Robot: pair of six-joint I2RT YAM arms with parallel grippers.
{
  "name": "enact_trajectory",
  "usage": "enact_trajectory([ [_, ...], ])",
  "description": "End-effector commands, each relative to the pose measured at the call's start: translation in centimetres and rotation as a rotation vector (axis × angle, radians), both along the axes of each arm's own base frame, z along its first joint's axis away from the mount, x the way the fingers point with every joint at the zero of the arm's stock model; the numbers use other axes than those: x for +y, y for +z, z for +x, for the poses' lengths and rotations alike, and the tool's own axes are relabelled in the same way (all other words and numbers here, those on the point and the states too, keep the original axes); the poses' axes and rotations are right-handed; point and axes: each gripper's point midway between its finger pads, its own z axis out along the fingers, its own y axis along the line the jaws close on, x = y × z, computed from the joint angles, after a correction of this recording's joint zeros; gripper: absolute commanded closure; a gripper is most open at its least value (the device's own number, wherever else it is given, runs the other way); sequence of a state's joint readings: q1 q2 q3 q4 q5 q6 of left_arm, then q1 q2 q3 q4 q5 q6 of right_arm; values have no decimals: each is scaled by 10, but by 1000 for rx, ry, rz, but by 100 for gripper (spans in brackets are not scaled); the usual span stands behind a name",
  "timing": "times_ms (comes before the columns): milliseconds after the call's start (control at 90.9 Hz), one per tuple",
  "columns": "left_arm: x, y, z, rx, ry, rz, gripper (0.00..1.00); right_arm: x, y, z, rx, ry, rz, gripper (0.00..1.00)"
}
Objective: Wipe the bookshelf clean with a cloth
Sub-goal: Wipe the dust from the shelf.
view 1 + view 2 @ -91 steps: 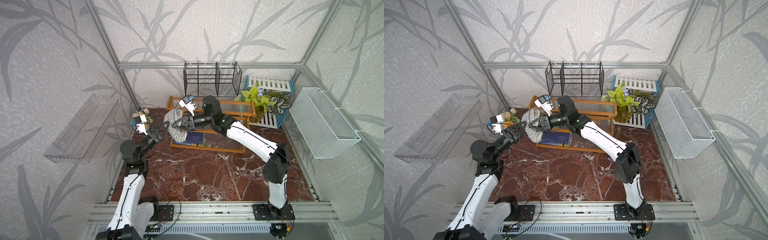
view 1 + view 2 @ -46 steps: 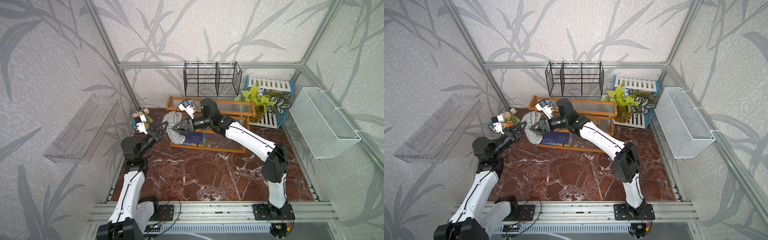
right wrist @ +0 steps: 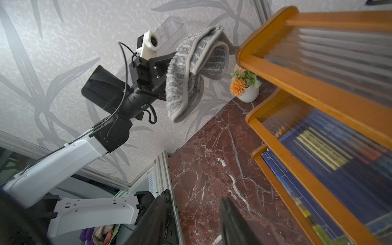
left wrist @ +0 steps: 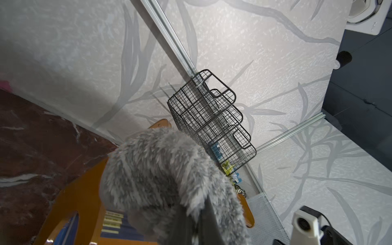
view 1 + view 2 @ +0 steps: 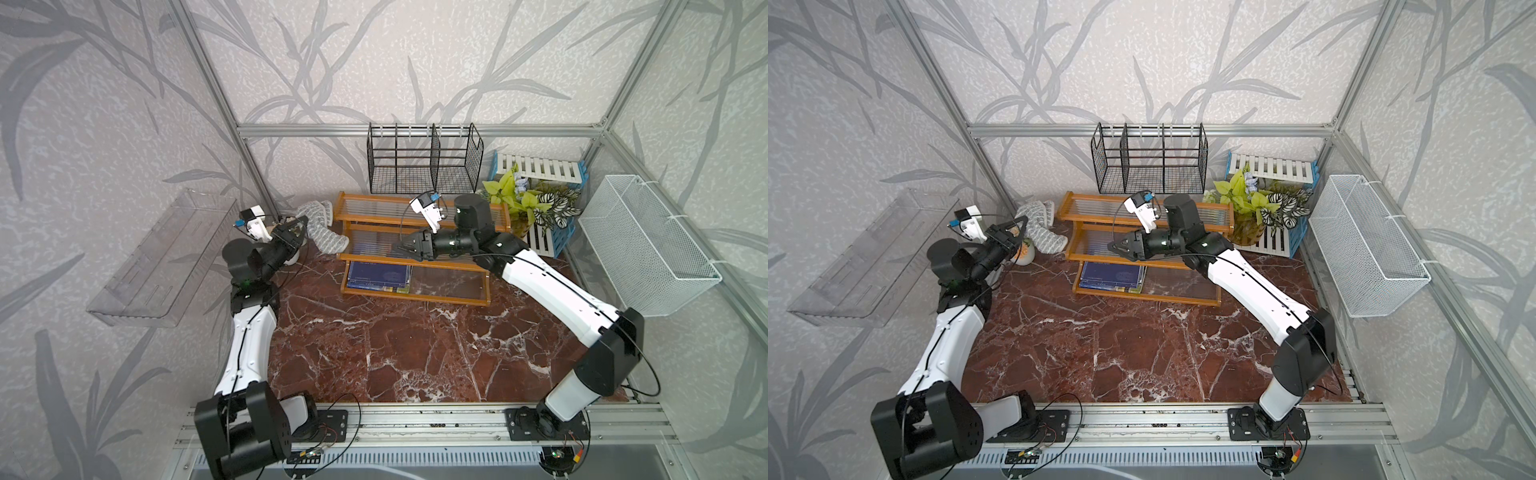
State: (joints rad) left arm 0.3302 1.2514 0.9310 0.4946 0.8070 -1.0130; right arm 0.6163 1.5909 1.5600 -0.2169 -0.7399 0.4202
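Note:
The cloth (image 5: 322, 226) is grey with pale stripes and hangs in the air just off the left end of the bookshelf (image 5: 415, 291), held by my left gripper (image 5: 300, 224), which is shut on one edge. In the left wrist view the cloth (image 4: 161, 169) drapes over the closed fingers and hides their tips. My right gripper (image 5: 400, 248) stands open and empty over the shelf's middle tier, pointing left toward the cloth. The right wrist view shows the cloth (image 3: 191, 70) dangling clear of the orange frame of the bookshelf (image 3: 297, 80).
Blue books (image 5: 378, 276) lie on the lowest tier. A black wire rack (image 5: 424, 162) stands behind the shelf. A leafy plant (image 5: 536, 203) and a white wire basket (image 5: 648, 245) are at the right. A small flower pot (image 5: 1025, 254) sits under the left gripper. A clear tray (image 5: 166, 257) hangs on the left wall.
The right gripper let go of the cloth, opened and drew back to the right. The left gripper closed on the cloth and pulled it left, off the shelf's end.

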Motion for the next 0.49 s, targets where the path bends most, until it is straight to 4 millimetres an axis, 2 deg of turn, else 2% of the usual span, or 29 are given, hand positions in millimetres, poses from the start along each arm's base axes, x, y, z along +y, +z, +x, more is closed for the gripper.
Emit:
enact_trajectory([
  [0,13,-18,35,26,-8,42,100,-29,14,-5,-62,-71,-8,55],
  [110,13,-21,70,-2,-69,32,100,-58,26,-21,-109,-122,-34,55],
  [165,9,-23,85,-5,-92,40,100,-70,26,-29,-125,-145,-52,55],
  [209,1,-27,98,-8,-121,49,100,-80,27,-34,-138,-177,-58,55],
  [308,-18,-22,119,-44,-189,62,100,-101,25,-42,-154,-237,-60,54],
  [374,-34,-17,132,-64,-240,66,100,-110,21,-43,-146,-267,-68,54],
  [484,-62,-21,152,-56,-322,60,100,-119,18,-44,-144,-295,-78,54],
])
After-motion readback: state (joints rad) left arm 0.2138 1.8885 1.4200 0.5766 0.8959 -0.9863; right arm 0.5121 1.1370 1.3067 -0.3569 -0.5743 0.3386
